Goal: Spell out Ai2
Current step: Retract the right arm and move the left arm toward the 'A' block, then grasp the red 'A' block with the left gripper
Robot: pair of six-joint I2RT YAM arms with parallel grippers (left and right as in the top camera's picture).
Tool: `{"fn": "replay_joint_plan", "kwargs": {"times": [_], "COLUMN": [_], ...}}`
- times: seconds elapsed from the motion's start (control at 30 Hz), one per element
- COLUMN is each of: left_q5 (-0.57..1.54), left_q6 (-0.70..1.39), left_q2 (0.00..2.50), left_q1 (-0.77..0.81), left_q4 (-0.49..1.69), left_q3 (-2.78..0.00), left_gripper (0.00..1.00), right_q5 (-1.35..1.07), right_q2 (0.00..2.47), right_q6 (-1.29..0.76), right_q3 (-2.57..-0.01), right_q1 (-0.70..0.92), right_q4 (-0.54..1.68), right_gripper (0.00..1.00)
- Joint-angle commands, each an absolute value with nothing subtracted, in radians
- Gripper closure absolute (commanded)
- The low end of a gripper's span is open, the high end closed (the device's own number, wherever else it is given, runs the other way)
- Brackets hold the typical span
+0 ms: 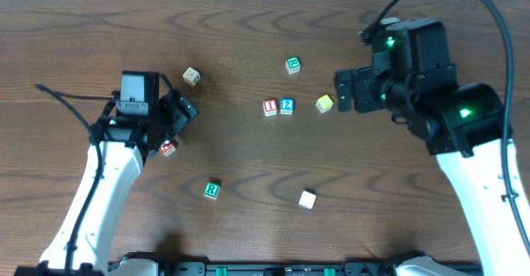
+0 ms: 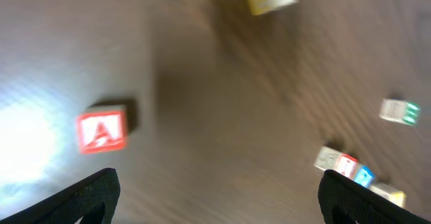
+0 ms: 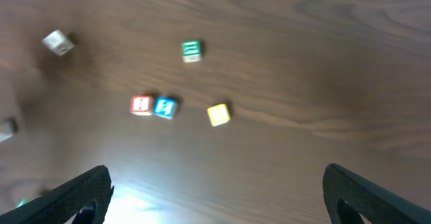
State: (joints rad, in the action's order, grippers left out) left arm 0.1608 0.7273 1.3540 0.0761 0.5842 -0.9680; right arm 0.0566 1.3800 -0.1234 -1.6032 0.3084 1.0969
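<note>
The left gripper [image 1: 179, 117] hangs with jaws parted wide and empty, the red A block [image 1: 168, 147] on the table [image 1: 99, 27] just beside it. A tan block [image 1: 191, 76] lies farther back, a green R block [image 1: 212, 190] nearer. At centre a red block [image 1: 270, 107] touches the blue 2 block [image 1: 286, 105]. A yellow block [image 1: 325, 104] sits far below the right gripper [image 1: 341, 90], its jaws likewise parted, holding nothing.
</note>
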Motion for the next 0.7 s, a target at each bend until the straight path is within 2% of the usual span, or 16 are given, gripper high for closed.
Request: {"fn": "replay_joint_plan", "kwargs": {"times": [0.0,0.13,0.23,0.37,0.67], "left_q5": [0.247,0.233,0.142,0.093,0.047], "left_q6": [0.685,0.738,0.910,1.028,1.078], "left_q2": [1.372,1.377,1.387,1.423,1.544], "left_q1": [0.072,0.072,0.072,0.072,0.086], "left_q4": [0.527,0.462,0.530,0.638,0.746], "left_q3": [-0.989,-0.989,-0.989,-0.989,-0.989], "left_gripper": [0.04,0.04,0.04,0.04,0.00], "right_q5": [0.064,0.064,0.062,0.027,-0.009], "right_q2": [1.393,1.408,1.422,1.447,1.486], "right_q6": [-0.087,-0.061,-0.061,-0.051,-0.051], "right_q3": [-1.593,-1.588,-1.588,-1.588,-1.588], "right_q1": [0.253,0.193,0.154,0.120,0.090], "right_q4": [1.081,1.050,1.038,1.028,1.029], "right_gripper": [0.01,0.01,0.01,0.01,0.01]}}
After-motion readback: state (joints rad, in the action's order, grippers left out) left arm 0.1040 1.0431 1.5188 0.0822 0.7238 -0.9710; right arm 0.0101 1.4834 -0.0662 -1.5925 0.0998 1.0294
